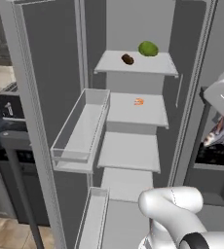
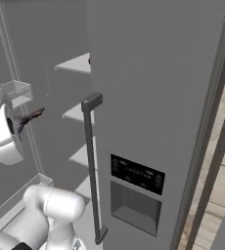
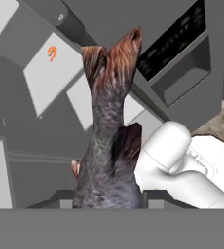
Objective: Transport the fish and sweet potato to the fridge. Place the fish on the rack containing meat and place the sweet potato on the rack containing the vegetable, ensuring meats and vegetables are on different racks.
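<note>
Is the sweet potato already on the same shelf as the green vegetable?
Yes, the sweet potato lies on the top shelf just left of the green vegetable.

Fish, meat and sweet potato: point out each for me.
fish (image 3: 106, 160), hand view, on its grey flank.
meat (image 1: 139, 101), left base view, on the orange lump's middle.
sweet potato (image 1: 127, 59), left base view, on the tuber's middle.
</note>
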